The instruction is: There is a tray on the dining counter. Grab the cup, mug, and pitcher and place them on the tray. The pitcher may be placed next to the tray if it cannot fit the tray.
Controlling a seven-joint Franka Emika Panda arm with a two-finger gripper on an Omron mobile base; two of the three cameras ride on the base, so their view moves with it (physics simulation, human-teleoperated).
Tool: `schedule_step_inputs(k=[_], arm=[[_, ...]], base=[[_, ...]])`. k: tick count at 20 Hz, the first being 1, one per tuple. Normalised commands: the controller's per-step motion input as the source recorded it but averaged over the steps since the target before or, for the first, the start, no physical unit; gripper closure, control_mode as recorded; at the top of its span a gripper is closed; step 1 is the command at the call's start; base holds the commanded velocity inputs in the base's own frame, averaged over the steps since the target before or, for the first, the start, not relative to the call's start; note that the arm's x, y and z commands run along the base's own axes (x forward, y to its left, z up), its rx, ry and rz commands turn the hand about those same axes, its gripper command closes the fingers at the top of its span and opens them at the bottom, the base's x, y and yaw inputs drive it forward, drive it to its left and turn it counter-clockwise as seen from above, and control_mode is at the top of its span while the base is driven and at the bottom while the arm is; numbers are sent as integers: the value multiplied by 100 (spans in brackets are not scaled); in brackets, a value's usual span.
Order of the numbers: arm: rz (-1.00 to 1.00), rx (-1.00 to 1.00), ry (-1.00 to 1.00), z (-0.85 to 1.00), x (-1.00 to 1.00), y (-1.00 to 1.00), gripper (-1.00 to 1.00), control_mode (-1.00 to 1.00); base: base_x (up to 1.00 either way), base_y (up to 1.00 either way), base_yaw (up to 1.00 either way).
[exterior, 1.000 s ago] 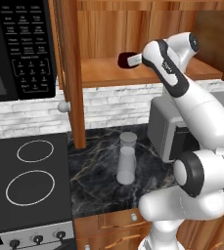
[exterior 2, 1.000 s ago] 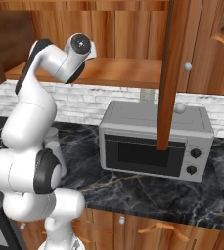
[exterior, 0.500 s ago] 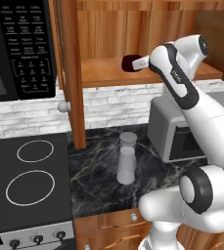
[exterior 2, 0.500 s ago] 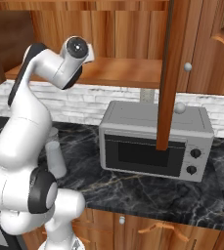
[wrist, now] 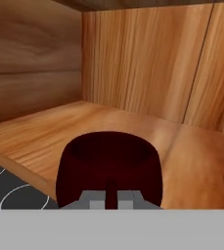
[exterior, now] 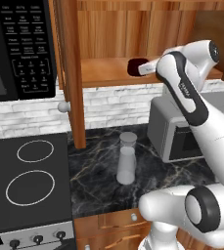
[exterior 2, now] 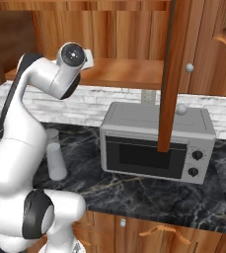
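Observation:
The mug (exterior: 134,67) is dark maroon and sits just over the front edge of the wooden cabinet shelf (exterior: 106,73). My gripper (exterior: 144,69) is shut on its near side. In the hand view the mug (wrist: 108,166) is right in front of my gripper (wrist: 111,194), whose fingertips are pinched on the handle. The pitcher (exterior: 126,158), translucent grey with a lid, stands on the black marble counter below, and it also appears at the left of the right base view (exterior 2: 56,156). The tray, the cup and the dining counter are out of view.
A grey countertop oven (exterior: 182,128) (exterior 2: 156,143) stands right of the pitcher, under the arm. The open cabinet door (exterior: 69,73) (exterior 2: 172,74) hangs edge-on beside the shelf. A black stovetop (exterior: 25,180) lies left, with a wall microwave (exterior: 15,49) above it.
The arm has drawn back to the right with the mug in the gripper, carrying it from deeper over the shelf towards the shelf's front edge. The pitcher has not moved.

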Motion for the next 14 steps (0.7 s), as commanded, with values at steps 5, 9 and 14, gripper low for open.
schedule_step_inputs(k=[5, 9, 14], arm=[[-5, 0, 0, 0, -30, -9, 100, -100], [-6, 0, -1, 2, -30, -11, 100, -100], [-7, 0, 0, 14, -41, -7, 100, -100]], base=[[0, 0, 0], [0, 0, 0], [0, 0, 0]])
